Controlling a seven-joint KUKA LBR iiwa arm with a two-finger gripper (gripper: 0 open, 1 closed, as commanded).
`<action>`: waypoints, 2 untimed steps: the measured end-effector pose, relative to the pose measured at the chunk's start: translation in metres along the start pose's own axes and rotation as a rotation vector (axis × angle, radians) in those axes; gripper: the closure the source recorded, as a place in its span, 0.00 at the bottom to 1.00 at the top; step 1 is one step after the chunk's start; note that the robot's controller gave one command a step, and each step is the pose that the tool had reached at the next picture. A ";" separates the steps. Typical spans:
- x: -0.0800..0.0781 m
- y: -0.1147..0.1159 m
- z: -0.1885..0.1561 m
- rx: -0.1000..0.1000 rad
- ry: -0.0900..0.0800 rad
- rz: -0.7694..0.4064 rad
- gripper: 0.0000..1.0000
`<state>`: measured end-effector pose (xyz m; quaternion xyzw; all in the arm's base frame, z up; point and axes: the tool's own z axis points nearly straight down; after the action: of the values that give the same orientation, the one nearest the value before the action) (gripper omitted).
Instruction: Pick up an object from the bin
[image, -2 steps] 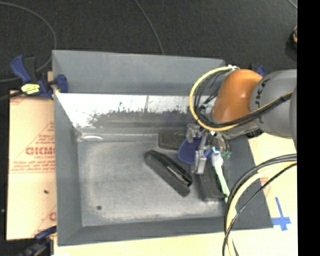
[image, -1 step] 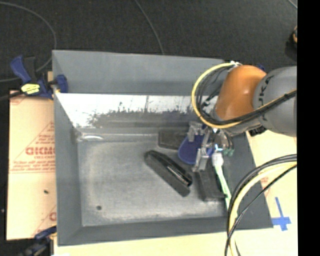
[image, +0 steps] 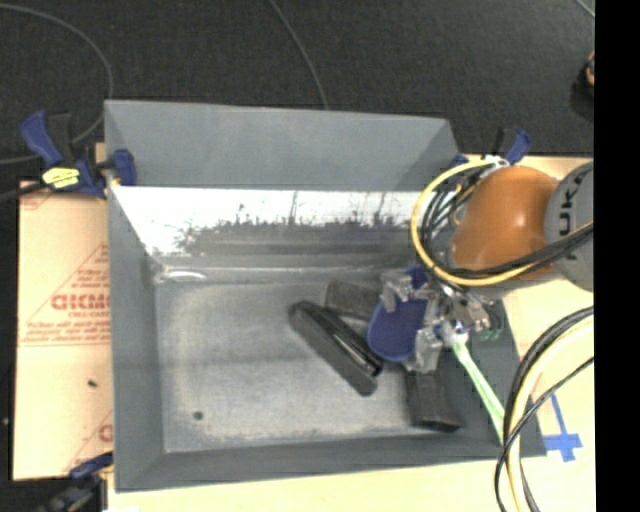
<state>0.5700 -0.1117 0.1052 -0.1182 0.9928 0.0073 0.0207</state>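
At the near side the grey metal bin (image: 300, 468) is seen from above. Its floor is dull, scuffed and worn, and one small dark spot (image: 197, 415) is noticed in the near left part. The loose things are gathered in the right half of the floor. Nearest, close to the near right corner, a black rectangular block (image: 432, 402) is laid flat, and a thin light-green cable runs slantwise from the gripper just beside it, out over the right wall. A little farther, a long black bar-shaped thing (image: 335, 350) is laid slantwise towards the middle of the floor. A blue rounded thing (image: 390, 332), like a small cup or scoop, is found between the right end of this bar and the gripper (image: 432, 322). The gripper is placed low in the bin, just beside and partly over the blue rounded thing; whether it is released, clenched or grasping something cannot be told. Behind these a dark grey block (image: 355, 296) lies near the foot of the far wall (image: 300, 215), which is marked with many dark scratches. Above the gripper the wrist is covered by an orange cover (image: 500, 215), around which yellow and black cables (image: 428, 215) are looped. Beyond the bin a dark, carpet-like ground (image: 300, 50) is seen. Dark letters (image: 575, 205) are printed on the arm's pale casing (image: 580, 245), but they are cut off and cannot be read whole.
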 end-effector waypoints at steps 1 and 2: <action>-0.007 -0.016 0.026 -0.010 0.014 0.298 0.00; -0.045 0.005 0.028 0.001 -0.010 0.306 1.00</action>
<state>0.6133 -0.0955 0.0792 0.0348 0.9990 0.0107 0.0244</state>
